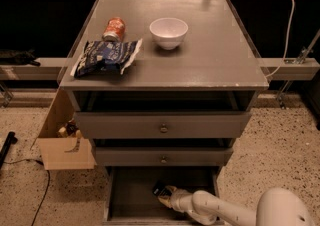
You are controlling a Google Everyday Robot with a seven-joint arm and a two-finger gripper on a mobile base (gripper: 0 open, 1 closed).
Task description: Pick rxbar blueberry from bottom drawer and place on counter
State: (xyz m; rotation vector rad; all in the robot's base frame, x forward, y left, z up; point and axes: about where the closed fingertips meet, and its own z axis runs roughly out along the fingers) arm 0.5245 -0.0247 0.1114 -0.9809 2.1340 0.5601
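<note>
The bottom drawer (pixel 130 200) stands pulled open below the two knobbed drawers. The rxbar blueberry (pixel 159 189) is a small dark bar at the back middle of the drawer, tilted up off the floor. My gripper (pixel 165 195) reaches into the drawer from the lower right on a white arm and is shut on the bar's lower end. The counter (pixel 210 55) is the grey cabinet top above.
On the counter lie a blue-and-white chip bag (pixel 105 56), a red can (pixel 114 29) and a white bowl (pixel 169 32). A cardboard box (pixel 62 140) stands on the floor left of the cabinet. A black cable (pixel 35 195) runs across the floor.
</note>
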